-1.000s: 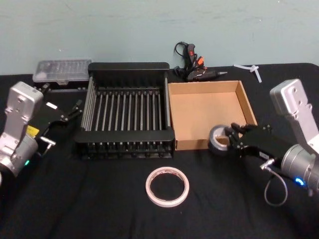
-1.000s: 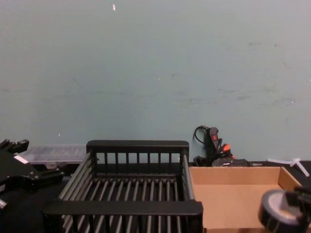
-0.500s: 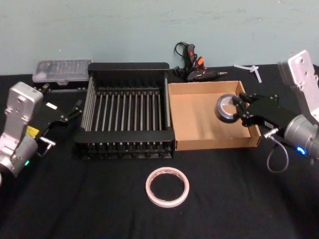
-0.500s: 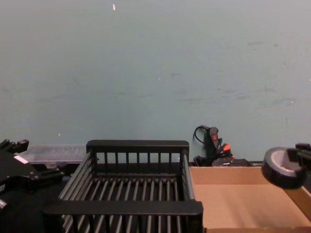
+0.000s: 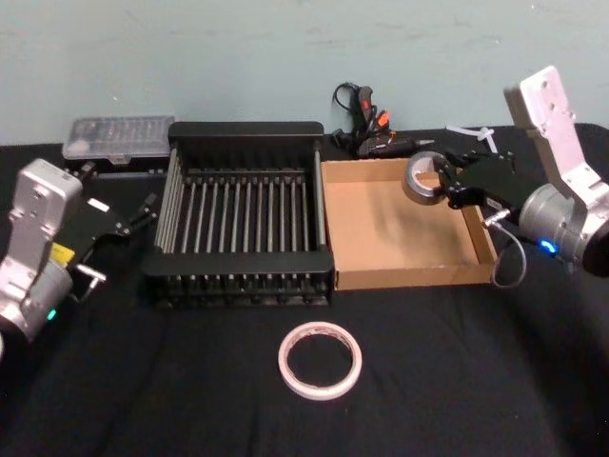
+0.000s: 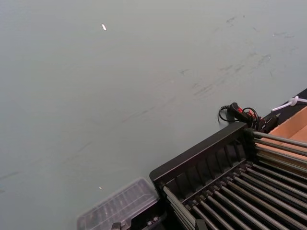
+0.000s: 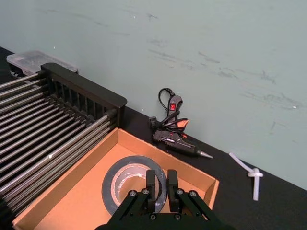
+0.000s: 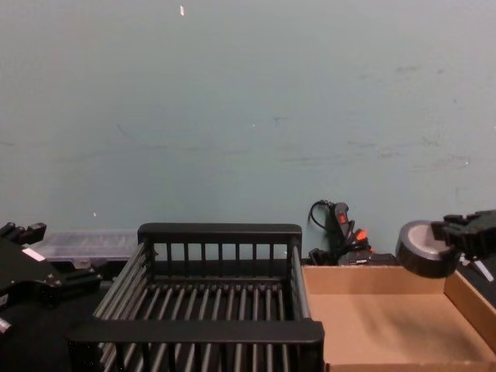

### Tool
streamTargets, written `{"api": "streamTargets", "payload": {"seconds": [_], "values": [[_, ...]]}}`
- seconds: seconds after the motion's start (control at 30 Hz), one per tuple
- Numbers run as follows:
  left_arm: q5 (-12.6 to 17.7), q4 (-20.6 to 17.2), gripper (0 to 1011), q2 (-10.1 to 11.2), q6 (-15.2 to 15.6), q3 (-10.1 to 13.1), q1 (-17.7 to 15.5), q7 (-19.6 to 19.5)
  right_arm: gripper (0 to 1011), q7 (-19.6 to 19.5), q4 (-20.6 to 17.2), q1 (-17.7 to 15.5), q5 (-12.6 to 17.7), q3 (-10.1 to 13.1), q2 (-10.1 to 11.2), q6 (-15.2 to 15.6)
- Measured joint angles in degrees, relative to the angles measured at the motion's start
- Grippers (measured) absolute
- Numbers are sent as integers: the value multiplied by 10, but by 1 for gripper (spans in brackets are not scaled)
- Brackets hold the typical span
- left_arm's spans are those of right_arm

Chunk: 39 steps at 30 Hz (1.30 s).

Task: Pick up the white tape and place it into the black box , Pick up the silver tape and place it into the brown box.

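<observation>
The left gripper [image 5: 143,211] hangs parked at the tabletop's left edge, fingers spread, beside the crate [image 5: 243,143]. The white tape [image 5: 320,359] lies near the front edge. The right gripper [image 5: 445,184] pinches the silver tape [image 5: 421,177] above the cardboard box's [image 5: 400,276] far right corner.

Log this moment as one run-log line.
right pincer: shut on silver tape, above brown box | left pincer: parked | white tape: on table
</observation>
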Motion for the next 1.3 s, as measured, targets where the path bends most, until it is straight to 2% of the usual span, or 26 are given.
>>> {"api": "streamTargets", "payload": {"seconds": [0.23, 0.6, 1.0, 1.3], "values": [[0, 0, 1001, 0, 0, 0, 0, 0, 147, 4, 67, 38, -13, -15, -20, -5], [0, 0, 1001, 0, 0, 0, 0, 0, 148, 9, 142, 68, -24, -28, -44, -9], [0, 0, 1001, 0, 0, 0, 0, 0, 147, 10, 185, 84, -32, -30, -60, -12], [0, 0, 1001, 0, 0, 0, 0, 0, 148, 9, 188, 85, -36, -32, -61, -12]]}}
